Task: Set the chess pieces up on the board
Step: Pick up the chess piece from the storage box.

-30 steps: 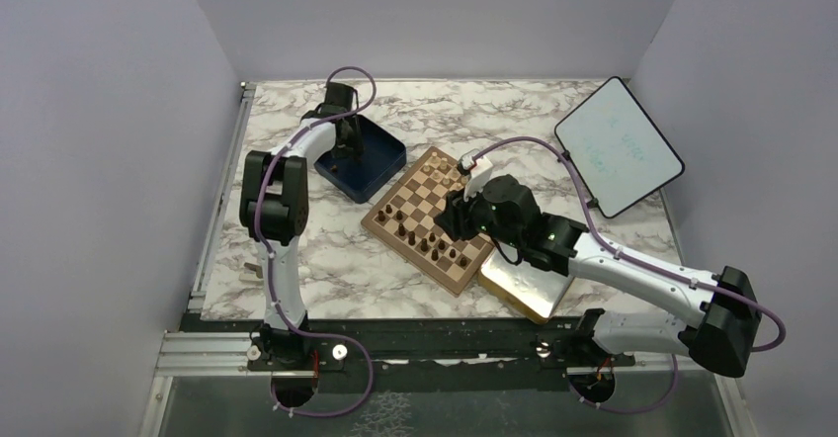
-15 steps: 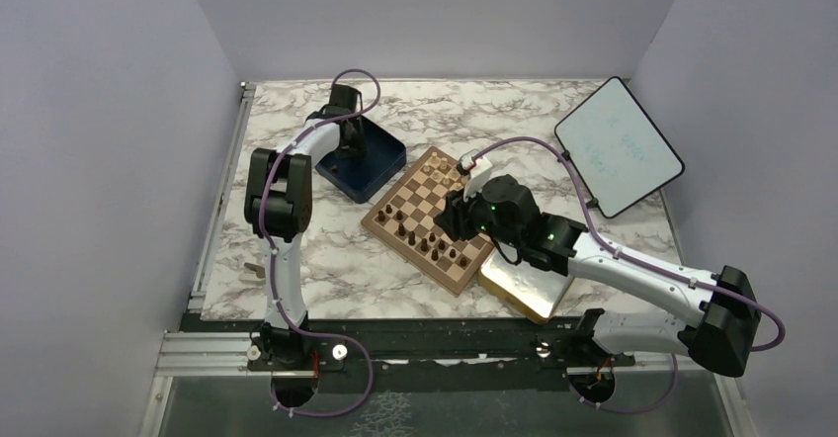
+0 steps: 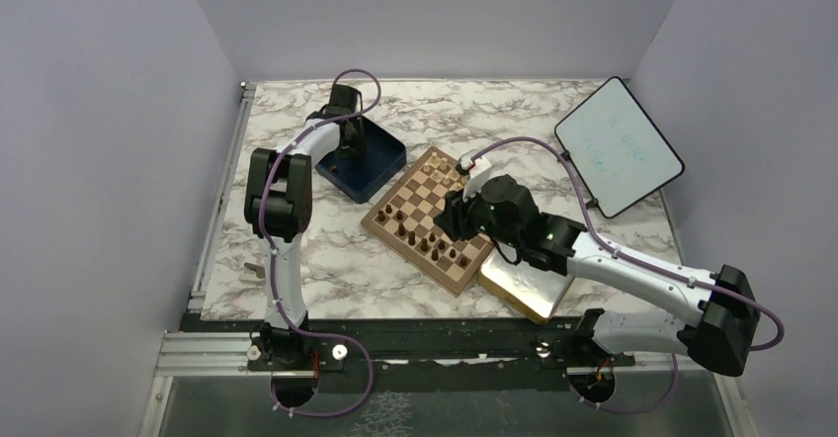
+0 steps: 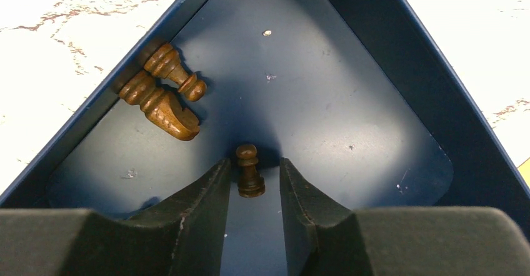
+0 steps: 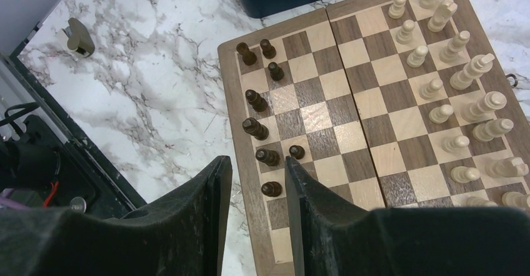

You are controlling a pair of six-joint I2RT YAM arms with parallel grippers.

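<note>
Left wrist view looks down into a dark blue box [image 4: 375,101], where the left hand [image 4: 255,163] has its fingers spread to either side of one dark pawn [image 4: 249,171] lying on its side, with a sliver of blue floor showing between the pawn and each finger. Two more dark pieces lie on their sides in the box's corner, touching each other: a knight [image 4: 159,104] and a slimmer turned piece [image 4: 175,73]. In the top external view this box sits on the marble tabletop [image 3: 326,259] just off the board's far-left edge. The board [image 5: 375,157] lies turned cornerwise. Several dark chess pieces [image 5: 255,100] stand in the two rows along its near-left edge, and pale chess pieces [image 5: 462,70] line the opposite edge. The right hand [image 5: 257,160] hangs over the board's near end of the dark rows, its fingers apart and holding nothing; a dark pawn on the board shows through the gap. A gold-rimmed tray [image 3: 524,289] lies against the board's near-right edge, and a whiteboard [image 3: 618,145] lies well apart from the board on the far right.
</note>
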